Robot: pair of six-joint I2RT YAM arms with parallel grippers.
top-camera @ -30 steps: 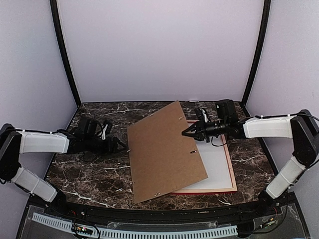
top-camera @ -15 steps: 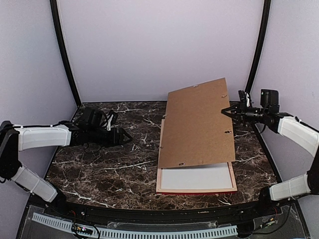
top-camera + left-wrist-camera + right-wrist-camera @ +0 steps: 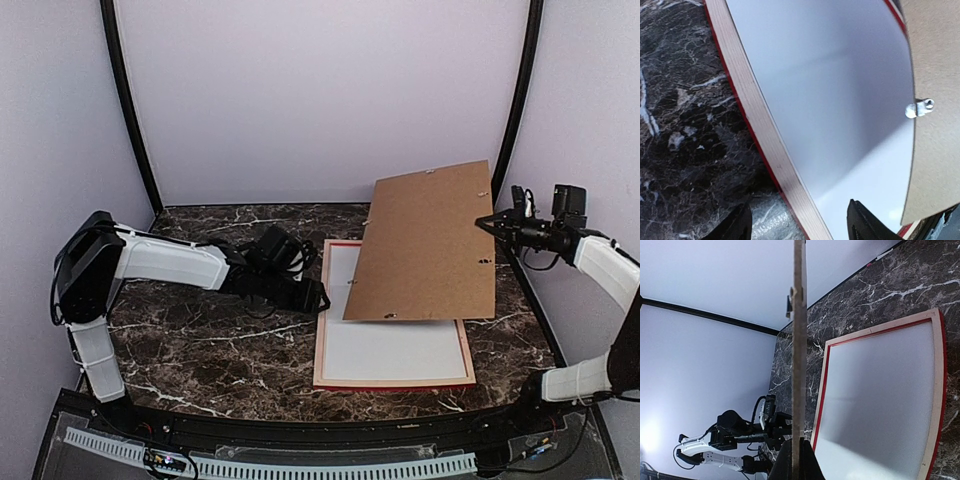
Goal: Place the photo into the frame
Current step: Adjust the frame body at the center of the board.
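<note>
The frame (image 3: 320, 352) lies face down on the table, pale wood rails up with red showing at the edges. A plain white sheet (image 3: 395, 350) fills it; the photo's dark printed scene shows nowhere. My right gripper (image 3: 487, 222) is shut on the right edge of the brown backing board (image 3: 430, 245) and holds it tilted up above the frame's far half. In the right wrist view the gripper (image 3: 799, 442) clamps the board (image 3: 799, 340) edge-on. My left gripper (image 3: 318, 297) is open at the frame's left rail (image 3: 760, 120); in its wrist view the gripper (image 3: 798, 204) straddles that rail.
The dark marble table (image 3: 200, 340) is walled by white panels with black corner posts (image 3: 130, 110). A small metal tab (image 3: 920, 107) sticks out of the board's edge. The frame's near rail (image 3: 395, 383) lies close to the table's front edge.
My right gripper swung the backing board up and to the right, uncovering the white sheet in the frame. My left arm moved right, from the table's left side to the frame's left rail.
</note>
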